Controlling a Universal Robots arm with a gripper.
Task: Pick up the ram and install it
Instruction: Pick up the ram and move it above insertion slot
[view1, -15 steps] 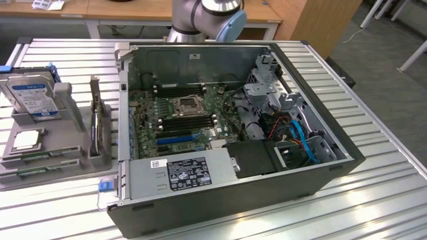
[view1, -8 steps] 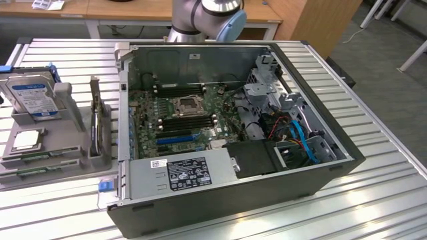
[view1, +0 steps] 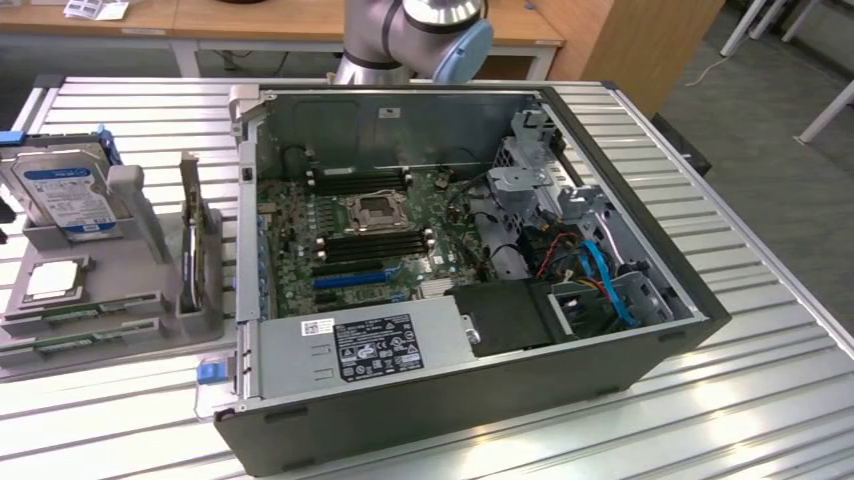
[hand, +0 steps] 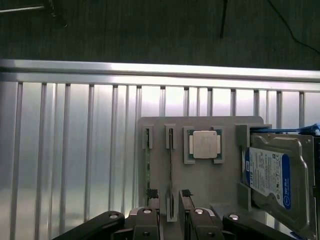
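Partly open, the claw (hand: 169, 196) flanks the edge-on ram (hand: 171, 165) beside a blue-labelled hard drive (hand: 272, 175) whose print is unreadable.

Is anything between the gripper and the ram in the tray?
Nothing visible does. In the wrist view the partly open gripper faces the ram, which stands on edge in the grey tray, with no object between them. The processor and hard drive sit off to one side.

I count two ram sticks (hand: 147, 172), one processor (hand: 205, 145) and one hard drive (hand: 270, 172) in the grey holder (hand: 200, 185). One open computer case (view1: 441, 400) stands on the table (view1: 747, 380).
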